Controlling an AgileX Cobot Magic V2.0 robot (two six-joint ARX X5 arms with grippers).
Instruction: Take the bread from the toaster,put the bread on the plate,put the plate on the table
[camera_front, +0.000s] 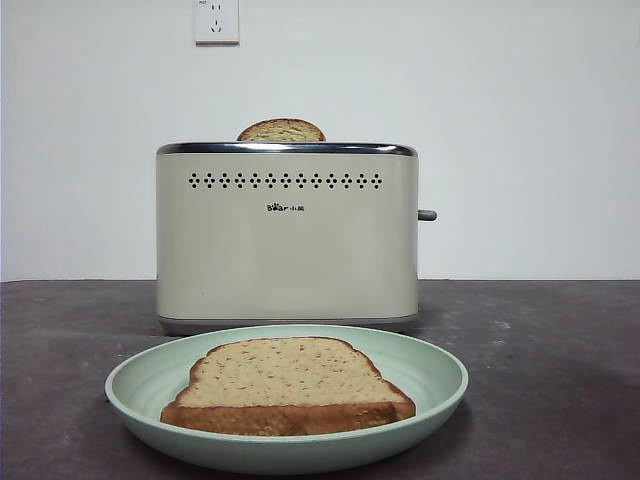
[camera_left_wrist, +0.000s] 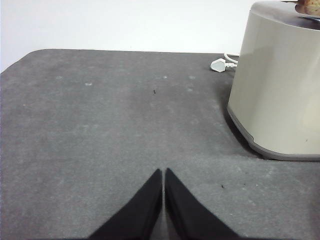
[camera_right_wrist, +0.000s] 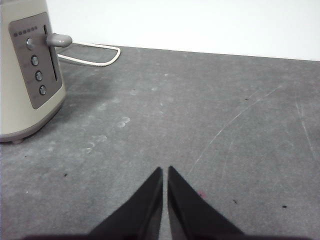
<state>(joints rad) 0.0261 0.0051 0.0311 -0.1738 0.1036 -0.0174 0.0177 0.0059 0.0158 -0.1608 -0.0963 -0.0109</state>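
The bread (camera_front: 288, 384) lies flat in the middle of the plate (camera_front: 135, 385), its brown crust edge facing the front camera and its pale speckled face turned up. The plate is a shallow mint-green round with a raised rim, and it sits on the counter (camera_front: 560, 370) directly in front of the toaster (camera_front: 287, 235), near it but apart. The toaster stands upright behind, cream-sided with a chrome top rim, two rows of dark dots and a small logo on its face. A second slice (camera_front: 281, 131) shows only its rounded top above the toaster's slot. The lever (camera_front: 427, 215) sticks out from the toaster's side; in the right wrist view it sits at the top of its slot beside a column of round buttons (camera_right_wrist: 36, 68).

The left gripper (camera_left_wrist: 163, 175) hangs over bare counter to one side of the toaster, its jaws pressed together and holding nothing. The right gripper (camera_right_wrist: 165, 172) hangs over the counter on the lever side, its jaws likewise closed against each other and empty. A white power cord (camera_right_wrist: 97, 55) loops on the counter behind the toaster, and its plug (camera_left_wrist: 219, 64) lies near the toaster's other end.
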